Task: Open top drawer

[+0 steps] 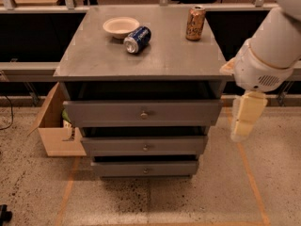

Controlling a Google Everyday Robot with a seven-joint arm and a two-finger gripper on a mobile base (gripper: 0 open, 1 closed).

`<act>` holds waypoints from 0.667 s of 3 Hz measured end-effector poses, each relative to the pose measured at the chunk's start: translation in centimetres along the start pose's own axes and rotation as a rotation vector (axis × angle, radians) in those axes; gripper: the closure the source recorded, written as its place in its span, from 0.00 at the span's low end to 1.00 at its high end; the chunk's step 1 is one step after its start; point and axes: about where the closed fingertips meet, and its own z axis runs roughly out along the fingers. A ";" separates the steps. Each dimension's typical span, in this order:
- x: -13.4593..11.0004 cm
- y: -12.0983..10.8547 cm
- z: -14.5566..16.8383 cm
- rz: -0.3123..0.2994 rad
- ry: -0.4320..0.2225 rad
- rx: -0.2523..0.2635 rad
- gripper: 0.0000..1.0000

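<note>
The top drawer (pixel 103 113) is the widest and tallest of three grey drawers in a grey cabinet, with a small round metal knob (pixel 144 114) at its centre. A dark gap shows between its front panel and the cabinet top. My gripper (pixel 243 126) hangs downward from the white arm (pixel 270 55) at the right, just beside the drawer's right end and above its height. It is apart from the knob and holds nothing that I can see.
On the cabinet top (pixel 94 55) lie a white bowl (pixel 121 26), a blue can on its side (pixel 137 39) and an upright orange can (pixel 195 22). Two narrower drawers (pixel 108 146) sit below. An open cardboard box (pixel 54 126) stands on the floor at the left.
</note>
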 end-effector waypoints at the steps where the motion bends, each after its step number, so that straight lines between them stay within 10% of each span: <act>1: -1.3 0.4 3.5 -0.062 0.010 0.021 0.00; 2: -2.4 1.0 6.9 -0.097 -0.011 0.003 0.00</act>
